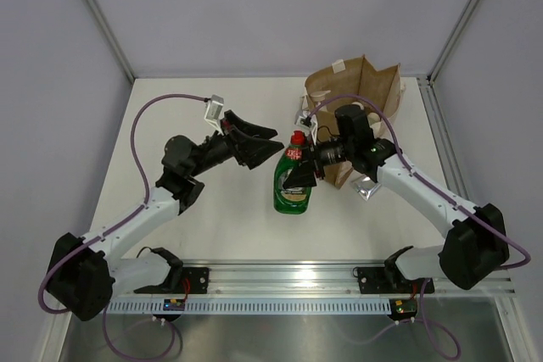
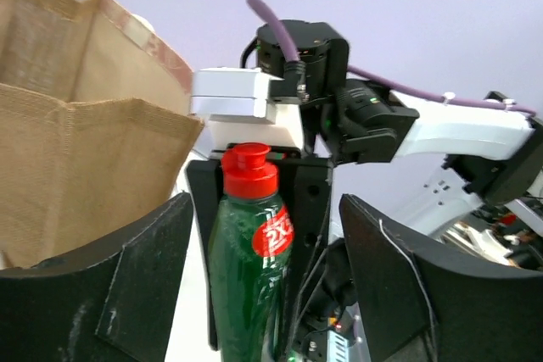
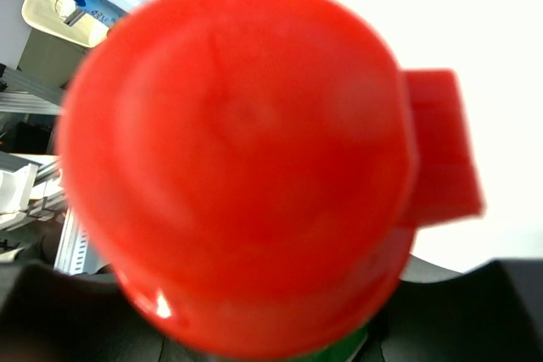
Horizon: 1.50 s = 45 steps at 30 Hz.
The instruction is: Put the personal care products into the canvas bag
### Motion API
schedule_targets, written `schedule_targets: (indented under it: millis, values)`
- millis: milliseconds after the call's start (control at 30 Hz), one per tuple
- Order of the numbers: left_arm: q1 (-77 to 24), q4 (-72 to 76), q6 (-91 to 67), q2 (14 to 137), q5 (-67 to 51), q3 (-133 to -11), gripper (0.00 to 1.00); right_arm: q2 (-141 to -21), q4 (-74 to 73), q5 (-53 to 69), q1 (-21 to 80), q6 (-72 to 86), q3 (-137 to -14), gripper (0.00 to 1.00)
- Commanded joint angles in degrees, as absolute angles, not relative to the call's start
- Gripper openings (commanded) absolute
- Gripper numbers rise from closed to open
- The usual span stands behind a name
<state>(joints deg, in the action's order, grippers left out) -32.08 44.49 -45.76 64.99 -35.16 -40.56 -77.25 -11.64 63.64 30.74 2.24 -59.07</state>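
A dark green bottle (image 1: 293,186) with a red cap (image 1: 297,138) is held up above mid-table, left of the canvas bag (image 1: 361,91). My right gripper (image 1: 304,172) reaches it from the right, with a black finger on each side of the body, shut on it. In the left wrist view the bottle (image 2: 250,260) sits between those fingers, with the bag (image 2: 76,158) to the left. In the right wrist view the cap (image 3: 237,158) fills the frame and hides part of the right gripper (image 3: 271,320). My left gripper (image 1: 277,142) is open and empty just left of the cap, and it faces the bottle (image 2: 263,201).
The bag stands open at the back right, with a pale object (image 1: 371,111) showing inside it. The right arm (image 1: 424,192) runs from the bag's front to its base at the near right. Grey walls enclose the table (image 1: 212,218).
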Motion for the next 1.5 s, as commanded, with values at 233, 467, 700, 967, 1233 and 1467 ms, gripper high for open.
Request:
schedule_targets:
  millis: [233,467,700,967,1233,1467]
  values:
    - [-32.08,4.17,-14.55,52.83,-19.0,-49.74,0.93,-69.44,-22.58,68.02,21.37,-2.29,-77.15,0.0]
    - [-32.08,-11.76,-4.84,42.82,-11.52,-45.01,0.99,-72.24,-28.39,60.92,9.15,-0.36,-90.16,0.0]
    - [-32.08,-13.88,-3.43,33.94,-7.83,-39.38,0.99,-78.57,-26.11,33.99,2.73,7.65,-99.93,0.0]
    - [-32.08,-14.77,-4.22,31.99,-7.56,-37.71,0.99,-88.32,-25.66,25.04,2.72,8.08,-98.89,0.0]
    - [-32.08,-15.2,-5.27,32.17,-10.46,-37.09,0.99,-93.34,-24.96,29.26,2.72,9.67,-93.61,0.0]
    - [-32.08,-15.82,-5.19,30.85,-9.58,-37.0,0.99,-95.27,-29.0,32.25,2.81,4.58,-93.78,0.1]
